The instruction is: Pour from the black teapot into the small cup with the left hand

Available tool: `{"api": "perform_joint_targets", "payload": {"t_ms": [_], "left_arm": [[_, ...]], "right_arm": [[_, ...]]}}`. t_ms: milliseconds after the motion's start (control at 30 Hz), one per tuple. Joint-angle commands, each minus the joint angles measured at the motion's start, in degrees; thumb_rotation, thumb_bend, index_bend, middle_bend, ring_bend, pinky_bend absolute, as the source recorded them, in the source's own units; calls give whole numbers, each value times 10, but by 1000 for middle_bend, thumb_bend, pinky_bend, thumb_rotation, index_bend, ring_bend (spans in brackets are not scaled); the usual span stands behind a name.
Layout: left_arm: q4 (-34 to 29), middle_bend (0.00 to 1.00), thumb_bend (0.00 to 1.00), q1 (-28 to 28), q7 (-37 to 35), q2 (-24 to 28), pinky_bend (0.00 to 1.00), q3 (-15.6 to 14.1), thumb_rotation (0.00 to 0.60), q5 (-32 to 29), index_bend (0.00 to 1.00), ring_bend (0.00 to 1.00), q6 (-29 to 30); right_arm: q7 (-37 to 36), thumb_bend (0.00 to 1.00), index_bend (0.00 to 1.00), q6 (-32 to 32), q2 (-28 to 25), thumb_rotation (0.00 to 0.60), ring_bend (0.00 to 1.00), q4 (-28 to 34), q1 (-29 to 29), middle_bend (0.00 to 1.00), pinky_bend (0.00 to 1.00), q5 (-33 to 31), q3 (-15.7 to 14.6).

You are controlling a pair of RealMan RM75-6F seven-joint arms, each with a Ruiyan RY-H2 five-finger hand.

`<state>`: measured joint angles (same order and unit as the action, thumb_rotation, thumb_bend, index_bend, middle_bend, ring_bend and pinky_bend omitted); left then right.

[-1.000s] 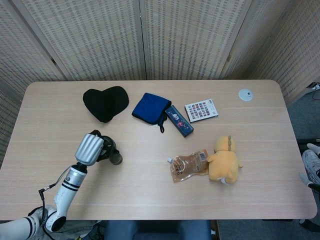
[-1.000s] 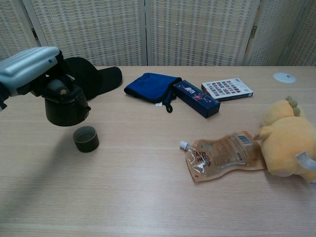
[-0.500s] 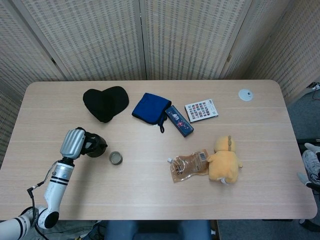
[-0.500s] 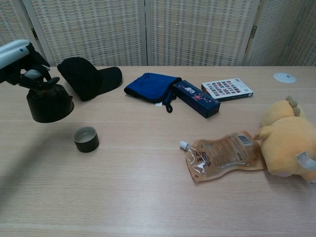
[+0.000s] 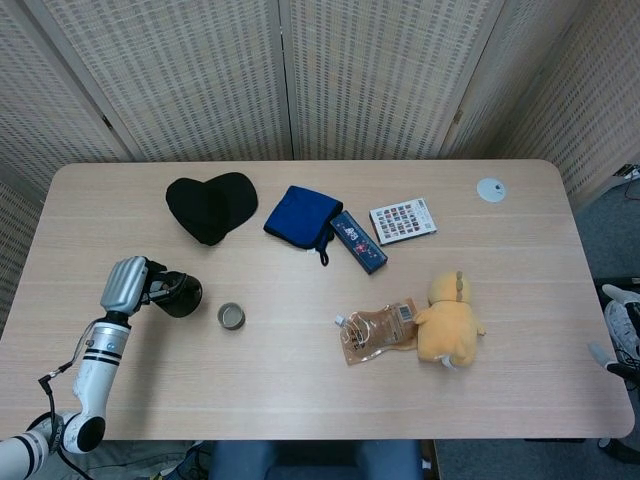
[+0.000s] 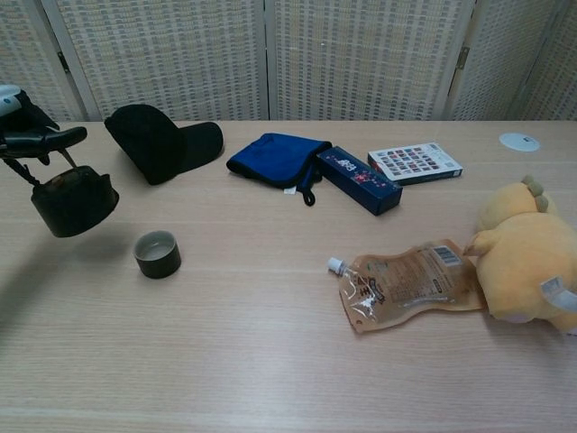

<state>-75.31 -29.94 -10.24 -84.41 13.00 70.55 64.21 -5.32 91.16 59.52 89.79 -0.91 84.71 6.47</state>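
The left hand (image 5: pixel 126 284) is silver-grey with dark fingers, on a white arm ringed with black bands, and holds a matt black teapot (image 6: pixel 73 201). The small cup (image 6: pixel 157 253) is dark olive outside and pale grey inside. The table (image 5: pixel 300 390) is pale wood with a fine straight grain. At the far left lies a black cap (image 5: pixel 211 206), beside it a royal blue cloth (image 5: pixel 301 217) and a navy box (image 5: pixel 358 241) with red and white print. The card (image 5: pixel 403 220) is white with a grid of multicoloured squares. The pouch (image 5: pixel 378 331) is translucent brown, the plush toy (image 5: pixel 446 320) yellow. A white disc (image 5: pixel 491 189) lies far right. The screen (image 5: pixel 300 70) behind is beige woven lattice.
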Motion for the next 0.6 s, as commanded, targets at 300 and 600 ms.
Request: {"api": "perform_joint_targets", "payload": {"t_ms": [300, 600], "left_arm": [[50, 1000, 262, 2, 30, -17, 445, -20, 275, 18, 999, 914, 4], [71, 1000, 230, 2, 69, -23, 422, -32, 244, 23, 971, 883, -2]], "right_arm": [[-3, 110, 237, 3, 1, 600, 223, -3, -3, 285, 225, -2, -2], [-6, 111, 237, 5, 1, 600, 223, -5, -5, 285, 226, -1, -3]]}}
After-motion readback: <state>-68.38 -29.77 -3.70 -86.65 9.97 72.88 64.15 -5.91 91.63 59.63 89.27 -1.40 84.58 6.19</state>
